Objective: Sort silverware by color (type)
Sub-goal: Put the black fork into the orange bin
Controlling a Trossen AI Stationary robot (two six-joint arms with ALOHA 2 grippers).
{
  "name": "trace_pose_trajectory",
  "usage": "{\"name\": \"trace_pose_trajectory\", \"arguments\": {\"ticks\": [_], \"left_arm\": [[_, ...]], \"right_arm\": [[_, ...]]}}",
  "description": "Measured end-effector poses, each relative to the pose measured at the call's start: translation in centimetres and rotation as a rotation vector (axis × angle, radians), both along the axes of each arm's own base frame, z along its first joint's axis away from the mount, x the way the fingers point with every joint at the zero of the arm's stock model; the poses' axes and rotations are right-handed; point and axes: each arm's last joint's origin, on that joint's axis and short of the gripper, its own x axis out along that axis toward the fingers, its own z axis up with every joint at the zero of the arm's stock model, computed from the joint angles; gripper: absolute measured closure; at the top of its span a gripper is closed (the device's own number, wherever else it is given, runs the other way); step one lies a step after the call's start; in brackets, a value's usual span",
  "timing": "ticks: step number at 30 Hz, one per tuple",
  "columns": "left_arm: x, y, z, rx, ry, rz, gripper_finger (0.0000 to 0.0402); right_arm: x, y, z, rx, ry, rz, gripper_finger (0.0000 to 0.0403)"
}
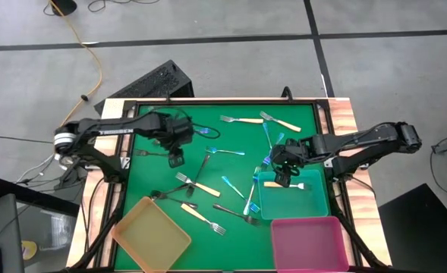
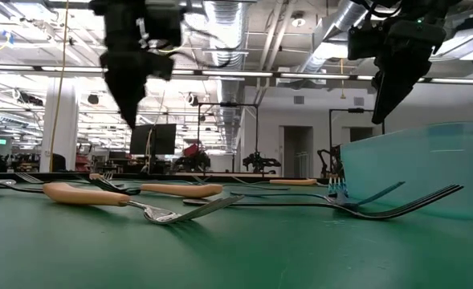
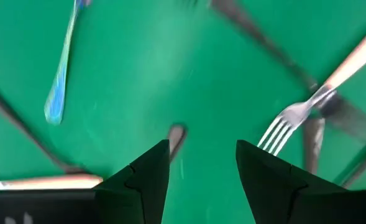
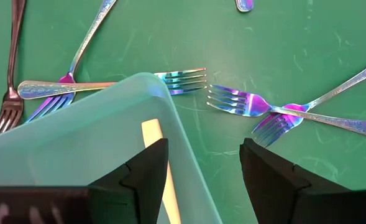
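Dark grippers are apart-fingered, holding nothing.

Right gripper [image 1: 284,180] hangs released over the teal tray's [image 1: 318,203] corner, where one cream-handled fork [image 1: 299,185] lies (iridescent forks [image 4: 251,104] sit just outside the rim). Left gripper [image 1: 175,161] sweeps unclenched above the green mat [image 1: 208,125], other forks [image 1: 196,184] scattered nearby.

Overhead straight down, low level across the green mat [image 1: 208,136] (shared), two wrist close-ups.
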Motion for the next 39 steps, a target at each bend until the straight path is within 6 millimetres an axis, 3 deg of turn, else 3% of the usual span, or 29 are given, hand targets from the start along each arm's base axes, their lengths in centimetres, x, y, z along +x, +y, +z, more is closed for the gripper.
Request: {"name": "trace_pose_trajectory", "arguments": {"ticks": [4,7,17,27,33,39], "left_arm": [[-2.7,-0.3,-2.2,0.047,-0.002,0.035,0.0232],[-3.7,-0.4,-3.7,0.095,0.002,0.018,0.0232],[-4.6,0.0,-7.5,0.044,0.151,-0.065,0.0232],[-5.1,2.4,-9.1,-0.008,0.228,-0.069,0.0237],[-4.8,2.3,-10.2,-0.063,0.269,-0.115,0.0269],[-4.6,2.2,-11.2,-0.080,0.315,-0.127,0.0343]], "right_arm": [[0.2,0.0,0.1,-0.009,-0.023,0.005,0.0181],[0.4,-0.1,0.2,-0.031,-0.047,0.009,0.0181],[0.5,-0.1,0.3,-0.038,-0.060,0.016,0.0181],[0.6,0.0,0.3,-0.025,-0.064,-0.006,0.0181],[0.6,0.0,0.3,-0.021,-0.065,-0.011,0.0181],[0.5,0.0,0.3,-0.021,-0.064,-0.011,0.0181]]}}
